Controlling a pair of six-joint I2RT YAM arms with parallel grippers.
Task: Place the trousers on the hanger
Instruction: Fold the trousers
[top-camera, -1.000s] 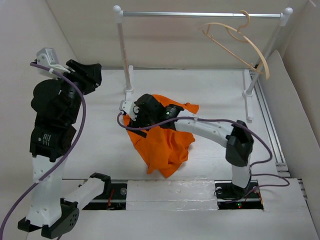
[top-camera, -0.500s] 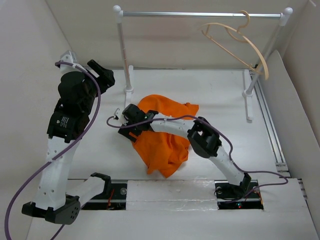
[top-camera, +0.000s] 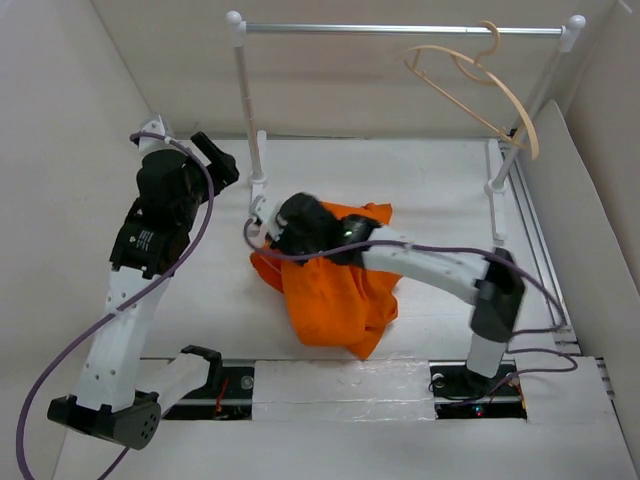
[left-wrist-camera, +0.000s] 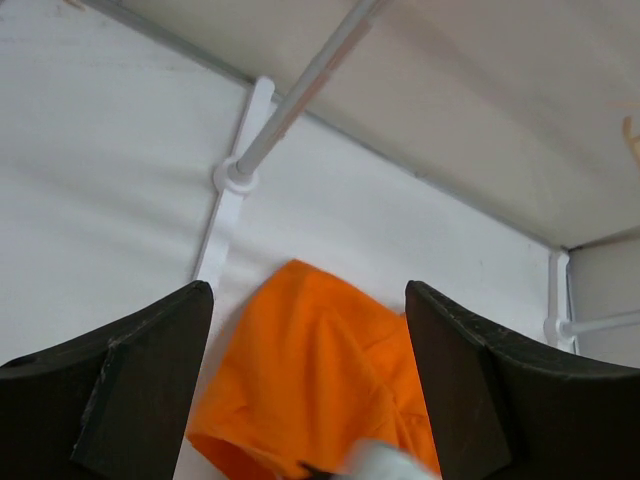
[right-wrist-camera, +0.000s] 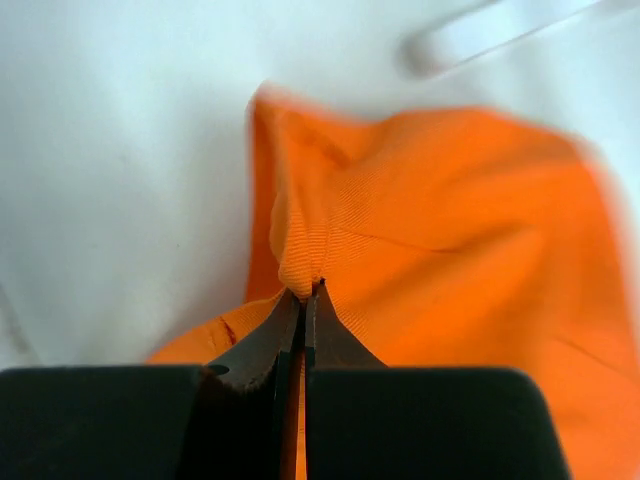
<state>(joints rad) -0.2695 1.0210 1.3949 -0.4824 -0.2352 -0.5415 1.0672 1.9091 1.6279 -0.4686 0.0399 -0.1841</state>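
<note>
The right hand (right-wrist-camera: 310, 292) pinches only a thin fold of the orange trousers (top-camera: 335, 300); lifted toward the far-right hanger (top-camera: 500, 88), it could slip. The left hand (left-wrist-camera: 305, 300) gapes empty.

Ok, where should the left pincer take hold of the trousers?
Probably the loose left-hand edge of the trousers, coming down from the left. That edge lies uncovered, nearest the open left pincer, and clear of the fold the right pincer pinches.

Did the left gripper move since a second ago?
Yes. The left gripper swung right, closer to the rail's left post.
</note>
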